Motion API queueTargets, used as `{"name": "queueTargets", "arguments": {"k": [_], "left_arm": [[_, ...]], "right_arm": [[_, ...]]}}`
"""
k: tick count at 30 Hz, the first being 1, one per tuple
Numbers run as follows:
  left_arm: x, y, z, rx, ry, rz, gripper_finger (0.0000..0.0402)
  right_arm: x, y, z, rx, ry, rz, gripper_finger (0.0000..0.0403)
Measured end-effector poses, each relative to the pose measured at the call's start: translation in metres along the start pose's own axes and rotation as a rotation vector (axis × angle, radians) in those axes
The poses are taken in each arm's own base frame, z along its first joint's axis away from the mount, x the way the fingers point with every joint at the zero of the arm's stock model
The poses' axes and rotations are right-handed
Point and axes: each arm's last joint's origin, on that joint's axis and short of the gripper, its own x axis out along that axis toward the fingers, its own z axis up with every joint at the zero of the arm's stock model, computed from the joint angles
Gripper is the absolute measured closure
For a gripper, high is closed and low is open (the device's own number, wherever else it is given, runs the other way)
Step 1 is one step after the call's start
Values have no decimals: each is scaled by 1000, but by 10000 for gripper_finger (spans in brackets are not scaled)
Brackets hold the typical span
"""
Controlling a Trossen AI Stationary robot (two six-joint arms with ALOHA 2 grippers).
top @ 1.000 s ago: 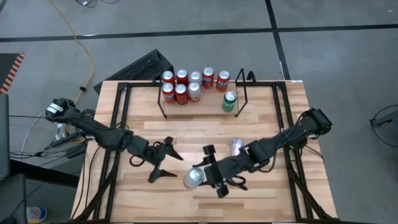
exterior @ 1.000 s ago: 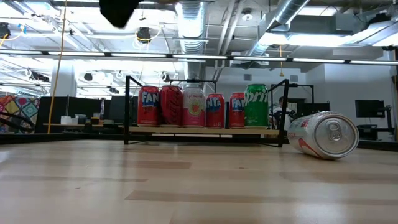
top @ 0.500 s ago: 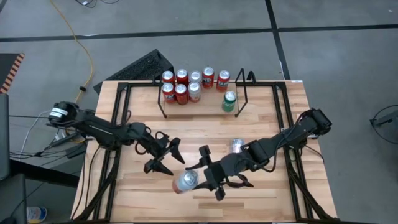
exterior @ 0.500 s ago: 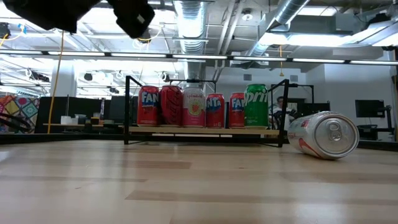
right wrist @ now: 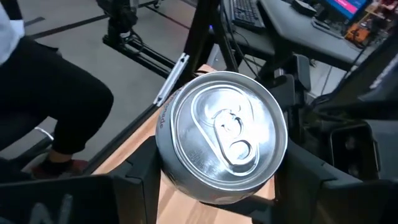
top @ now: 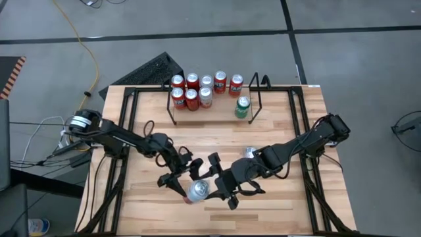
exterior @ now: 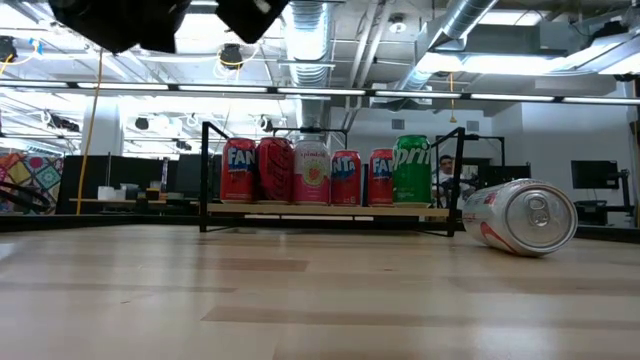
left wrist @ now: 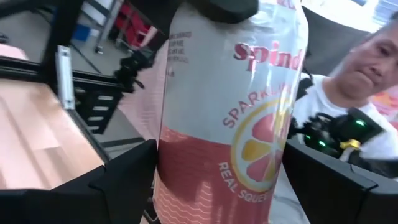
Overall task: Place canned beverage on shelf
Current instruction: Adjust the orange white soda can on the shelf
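Right gripper (top: 209, 186) held a Spindrift sparkling-water can (top: 198, 191) above the near middle of the wooden table (top: 217, 131), fingers clamped on its sides; the right wrist view showed the can (right wrist: 222, 137) top-on between the two dark fingers, so its long axis ran along that gripper's reach. Left gripper (top: 181, 172) sat just left of the same can with jaws spread wide, and in the left wrist view the can (left wrist: 230, 112) filled the gap between its fingers with a sliver of space either side, so not yet gripping, likely a handover. The can lay straight ahead of the left claw, long axis crosswise to its fingers. Left arm stretched in from the left edge, low and angled toward centre; right arm reached in from the right, wrist turned toward the left gripper. The shelf (top: 214, 108) stood at the far edge, well apart from both grippers, carrying red Fanta cans (top: 191, 99), a pale can and a green Sprite can (top: 243, 106), with free space between them. Another can (exterior: 520, 217) lay on its side on the table right of centre. A person (left wrist: 348, 118) sat beyond the table.
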Motion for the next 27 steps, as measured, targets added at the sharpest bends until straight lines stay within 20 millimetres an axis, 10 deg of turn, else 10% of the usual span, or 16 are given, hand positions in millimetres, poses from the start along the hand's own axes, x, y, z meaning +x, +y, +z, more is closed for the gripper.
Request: {"name": "queueTargets", "arguments": {"k": [27], "left_arm": [[31, -2, 4, -25, 37, -218, 114]], "right_arm": [[8, -22, -9, -31, 8, -25, 170]]}}
